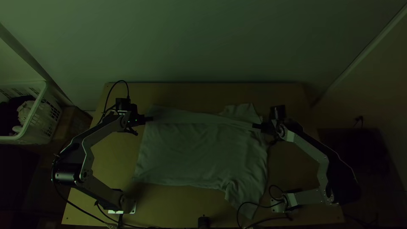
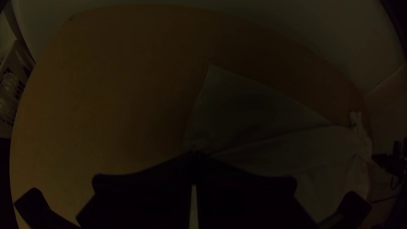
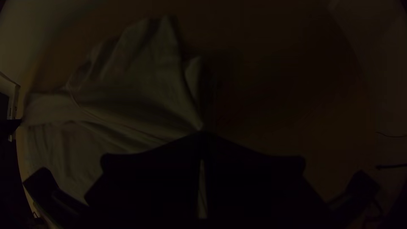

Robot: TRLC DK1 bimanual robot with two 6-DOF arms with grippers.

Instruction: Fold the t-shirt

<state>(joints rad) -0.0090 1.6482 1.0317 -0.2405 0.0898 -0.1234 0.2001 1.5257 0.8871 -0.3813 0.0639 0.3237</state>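
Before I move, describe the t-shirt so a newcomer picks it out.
Start at the wooden table. Spread across its middle lies the pale t-shirt, pinched by the left tool and right tool; the other cloths sit in a white laundry basket.

My fingers have a smooth, matt surface. The T-shirt is soft-looking matt cloth with fine wrinkles, and the tabletop is smooth, dull wood. My arm links look like smooth metal. The openwork basket is plastic, with rumpled cloth in it.
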